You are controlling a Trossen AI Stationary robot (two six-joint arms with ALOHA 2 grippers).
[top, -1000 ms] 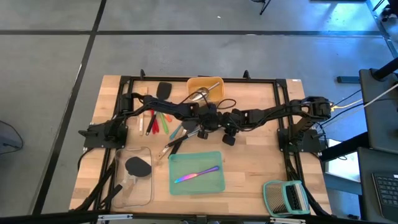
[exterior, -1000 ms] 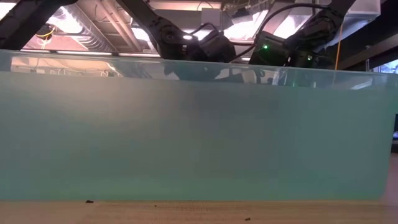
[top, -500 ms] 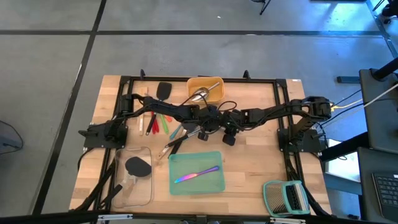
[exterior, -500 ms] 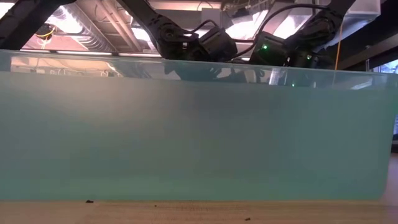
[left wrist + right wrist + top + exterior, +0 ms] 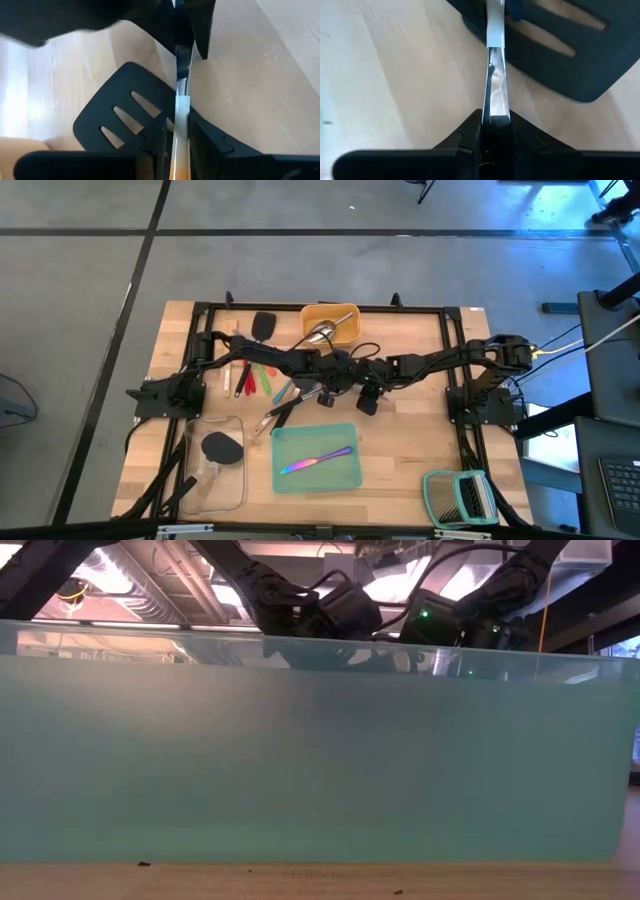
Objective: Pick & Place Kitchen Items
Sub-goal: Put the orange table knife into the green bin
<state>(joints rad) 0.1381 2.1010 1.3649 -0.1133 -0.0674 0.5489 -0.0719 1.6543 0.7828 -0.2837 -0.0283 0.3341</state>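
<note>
Gripping one thin utensil [image 5: 131, 116]: two tools, left tool [image 5: 176, 145], right tool [image 5: 495, 131].

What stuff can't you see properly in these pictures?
- Low view: the teal tray wall fills nearly the whole picture, hiding the table and every utensil behind it.
- High view: the two end effectors meet mid-table, and the arms cover the thing held between them.
- Wrist views: the shiny strip clamped from both ends is cut off by the edges, so which utensil it is stays unclear.
- Left wrist view: the slotted turner handle is hidden by the fingers.
</note>
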